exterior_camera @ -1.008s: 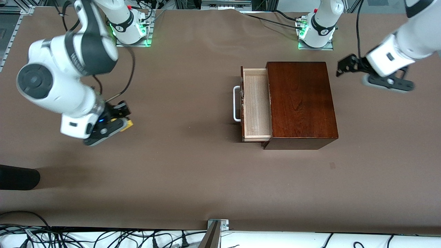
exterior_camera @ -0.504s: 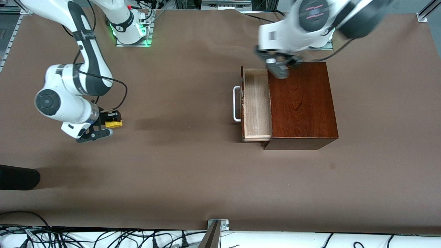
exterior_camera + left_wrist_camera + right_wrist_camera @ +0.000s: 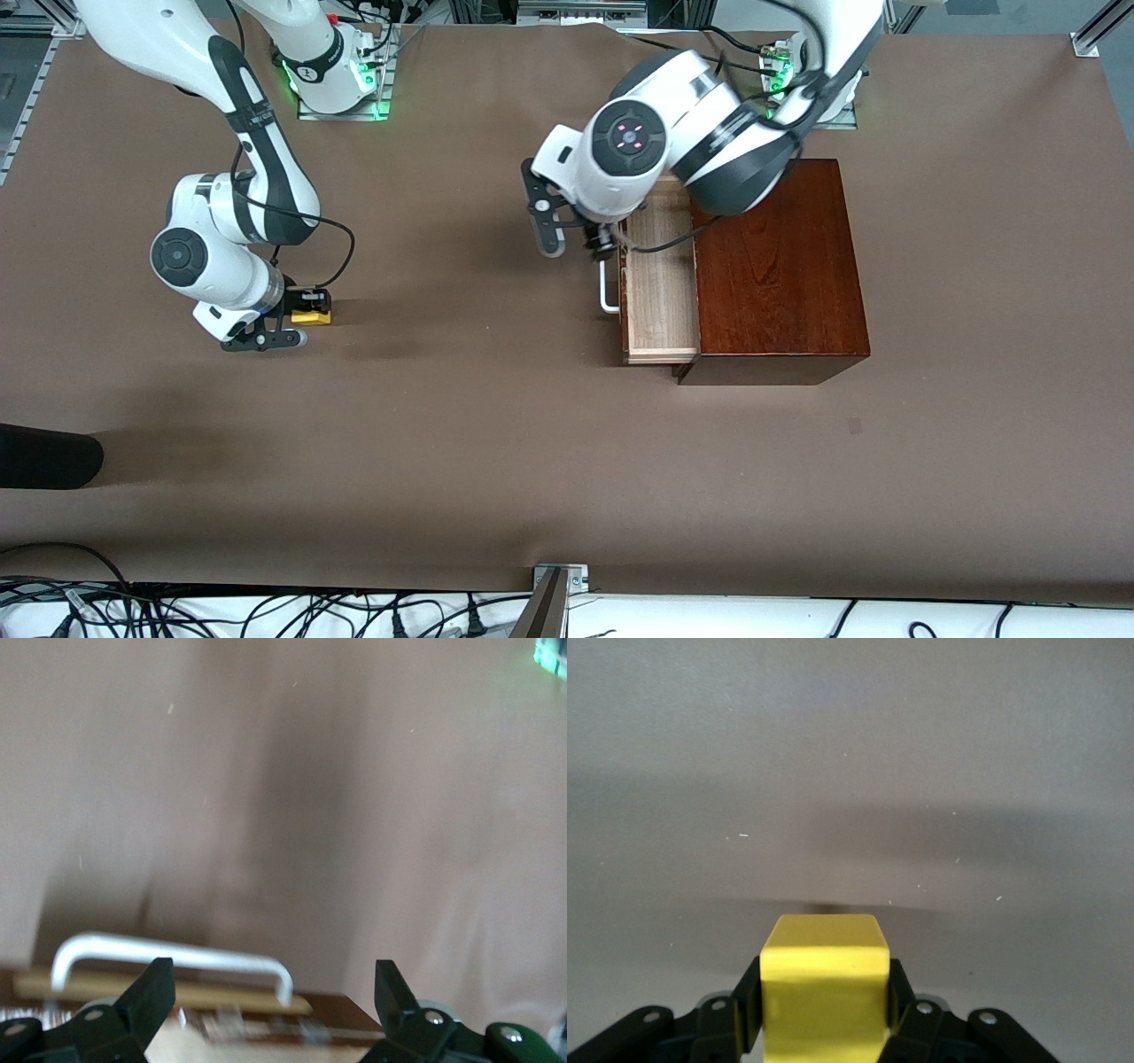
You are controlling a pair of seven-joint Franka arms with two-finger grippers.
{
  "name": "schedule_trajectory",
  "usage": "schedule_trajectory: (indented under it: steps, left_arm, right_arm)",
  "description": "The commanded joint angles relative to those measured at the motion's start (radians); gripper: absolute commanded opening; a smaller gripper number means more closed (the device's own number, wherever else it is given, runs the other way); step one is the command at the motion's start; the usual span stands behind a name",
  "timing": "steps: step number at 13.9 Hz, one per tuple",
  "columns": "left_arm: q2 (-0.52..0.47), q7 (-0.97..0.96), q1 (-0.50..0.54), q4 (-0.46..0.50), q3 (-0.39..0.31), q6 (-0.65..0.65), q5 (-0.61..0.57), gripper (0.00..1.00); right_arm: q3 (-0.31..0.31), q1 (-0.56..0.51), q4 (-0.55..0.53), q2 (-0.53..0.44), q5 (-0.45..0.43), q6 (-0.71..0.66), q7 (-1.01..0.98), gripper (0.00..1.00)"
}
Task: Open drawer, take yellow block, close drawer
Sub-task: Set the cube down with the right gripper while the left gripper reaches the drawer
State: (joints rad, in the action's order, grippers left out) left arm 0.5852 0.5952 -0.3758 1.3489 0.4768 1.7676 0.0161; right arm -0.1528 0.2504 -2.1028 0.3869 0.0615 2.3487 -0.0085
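Observation:
The dark reddish-brown wooden box (image 3: 775, 266) stands toward the left arm's end of the table. Its drawer (image 3: 660, 275) is pulled out, and its pale interior shows no block. My left gripper (image 3: 571, 237) is open over the white bar handle (image 3: 608, 288). In the left wrist view the handle (image 3: 168, 952) lies off to the left, reaching out past one of the black fingertips (image 3: 149, 997) of the left gripper (image 3: 270, 997). My right gripper (image 3: 297, 323) is shut on the yellow block (image 3: 311, 315), low over the table toward the right arm's end. The right wrist view shows the yellow block (image 3: 824, 988) clamped in the right gripper (image 3: 824, 1014).
A dark rounded object (image 3: 44, 456) lies at the table's edge at the right arm's end, nearer the front camera. Cables and a metal bracket (image 3: 558, 580) run along the near edge. Brown table (image 3: 461, 425) surrounds the box.
My left arm swung from the left arm's end of the table, across the box, to the drawer handle. My right gripper shifted slightly with the yellow block and sank lower.

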Motion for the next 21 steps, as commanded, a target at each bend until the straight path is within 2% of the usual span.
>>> schedule_trajectory:
  steps: [1, 4, 8, 9, 10, 12, 13, 18, 21]
  left_arm:
    - [0.083, 0.193, -0.021, -0.022, 0.002, 0.045, -0.060, 1.00]
    - [0.146, 0.233, -0.041, 0.024, 0.003, 0.062, -0.201, 1.00]
    - [0.162, 0.252, -0.022, 0.096, -0.003, 0.037, -0.219, 1.00]
    - [0.160, 0.248, -0.015, 0.098, -0.006, 0.009, -0.220, 1.00]
    - [0.160, 0.241, -0.014, 0.099, -0.015, -0.017, -0.220, 1.00]
    - [0.156, 0.241, -0.008, 0.096, -0.041, -0.080, -0.220, 1.00]
    - [0.153, 0.238, 0.001, 0.095, -0.044, -0.106, -0.220, 1.00]
    - [0.127, 0.238, 0.063, 0.098, -0.047, -0.175, -0.220, 1.00]
    - [0.113, 0.238, 0.094, 0.099, -0.043, -0.188, -0.220, 1.00]
  right_arm:
    - [0.013, -0.002, -0.014, 0.000, 0.012, 0.021, 0.086, 0.00]
    - [0.013, -0.002, -0.019, 0.026, 0.012, 0.055, 0.090, 0.00]
    - [0.015, -0.002, -0.020, 0.047, 0.009, 0.081, 0.087, 0.01]
    - [0.015, -0.002, -0.020, 0.044, 0.008, 0.078, 0.079, 0.35]
    - [0.015, -0.002, -0.017, 0.034, 0.009, 0.074, 0.078, 0.99]
    - [0.015, -0.003, -0.008, -0.053, 0.007, 0.042, 0.055, 1.00]
    - [0.015, -0.005, 0.019, -0.100, 0.006, -0.032, 0.050, 1.00]
    - [0.027, -0.045, 0.300, -0.232, 0.004, -0.449, -0.022, 1.00]
    - [0.140, -0.153, 0.409, -0.321, 0.004, -0.656, -0.076, 1.00]
